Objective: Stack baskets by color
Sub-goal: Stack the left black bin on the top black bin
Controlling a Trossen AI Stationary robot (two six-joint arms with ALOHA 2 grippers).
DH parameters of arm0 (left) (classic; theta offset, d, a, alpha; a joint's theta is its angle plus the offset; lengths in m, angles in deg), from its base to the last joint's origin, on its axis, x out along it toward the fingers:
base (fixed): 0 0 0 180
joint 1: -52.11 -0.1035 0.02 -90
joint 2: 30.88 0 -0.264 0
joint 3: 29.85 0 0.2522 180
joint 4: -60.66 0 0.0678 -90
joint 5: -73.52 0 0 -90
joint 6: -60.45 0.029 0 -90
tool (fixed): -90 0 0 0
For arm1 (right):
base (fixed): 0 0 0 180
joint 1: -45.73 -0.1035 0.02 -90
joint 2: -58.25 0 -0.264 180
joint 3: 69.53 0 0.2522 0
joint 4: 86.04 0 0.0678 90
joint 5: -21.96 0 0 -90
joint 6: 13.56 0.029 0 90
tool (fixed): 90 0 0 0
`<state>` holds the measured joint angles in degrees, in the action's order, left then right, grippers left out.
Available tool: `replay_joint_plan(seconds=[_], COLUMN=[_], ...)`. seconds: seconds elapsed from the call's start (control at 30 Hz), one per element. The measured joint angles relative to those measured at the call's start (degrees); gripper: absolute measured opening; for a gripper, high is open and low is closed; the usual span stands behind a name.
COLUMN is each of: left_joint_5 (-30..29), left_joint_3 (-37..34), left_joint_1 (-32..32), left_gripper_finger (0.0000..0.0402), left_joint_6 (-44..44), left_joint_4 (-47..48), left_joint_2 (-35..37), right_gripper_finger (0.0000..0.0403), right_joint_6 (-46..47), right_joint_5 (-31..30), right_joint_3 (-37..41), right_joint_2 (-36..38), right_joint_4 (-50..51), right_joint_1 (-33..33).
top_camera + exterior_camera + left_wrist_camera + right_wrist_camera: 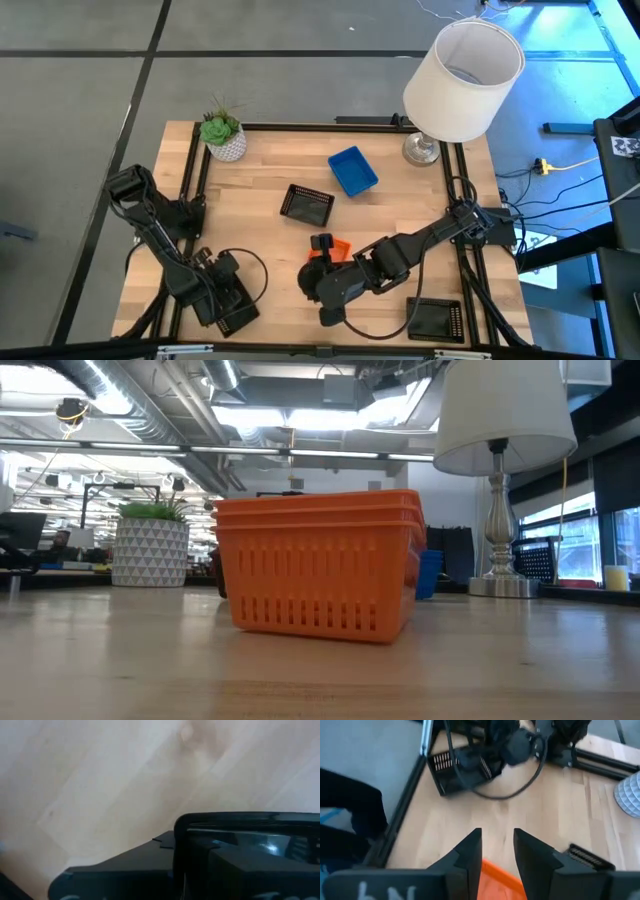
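Note:
A stack of orange baskets (318,560) stands on the table's near middle (338,246). My right gripper (497,845) hangs part open well above it, with an orange rim (495,875) showing below its fingers. My left gripper (226,310) is shut at a black basket (240,320) in the table's near left corner, which also shows in the right wrist view (451,770). A second black basket (307,204) and a blue basket (352,170) sit on their bottoms toward the far middle. A third black basket (435,318) sits at the near right. My left gripper comes at the black basket from above, slanting steeply down, and is shut at its upper rim (240,819). The gripper's own body hides the exact place of contact. The basket sits on the table in the near left corner.
A white patterned plant pot (225,140) stands at the far left corner. A lamp with a white shade (463,80) stands at the far right corner. A black metal frame (190,200) borders the table. Bare wood lies between the two arms near the front edge.

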<state>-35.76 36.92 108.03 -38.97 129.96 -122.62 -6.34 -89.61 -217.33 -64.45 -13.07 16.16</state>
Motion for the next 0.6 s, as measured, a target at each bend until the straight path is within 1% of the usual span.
replay_joint_plan(seconds=[0.2, 0.33, 0.4, 0.6], left_joint_5=[-3.25, -5.35, -6.87, -8.11], left_joint_3=[5.44, 9.66, 10.78, 12.08], left_joint_1=[-3.37, -6.81, -8.72, -13.98], left_gripper_finger=[0.0, 0.0001, 0.0001, 0.0001], left_joint_6=[5.23, 9.03, 12.27, 22.45], left_joint_4=[8.38, 14.69, 15.11, 14.7], left_joint_2=[-0.07, -0.11, -0.11, -0.11], right_gripper_finger=[0.0112, 0.0112, 0.0112, 0.0112], right_joint_6=[4.59, 6.35, 7.31, 9.09], right_joint_5=[-6.17, -6.95, -7.65, -9.62], right_joint_3=[0.07, 0.09, 0.09, 0.11], right_joint_2=[0.37, 0.51, 0.52, 0.55], right_joint_4=[8.41, 10.91, 12.0, 15.17], right_joint_1=[-0.38, -0.44, -0.47, -0.47])
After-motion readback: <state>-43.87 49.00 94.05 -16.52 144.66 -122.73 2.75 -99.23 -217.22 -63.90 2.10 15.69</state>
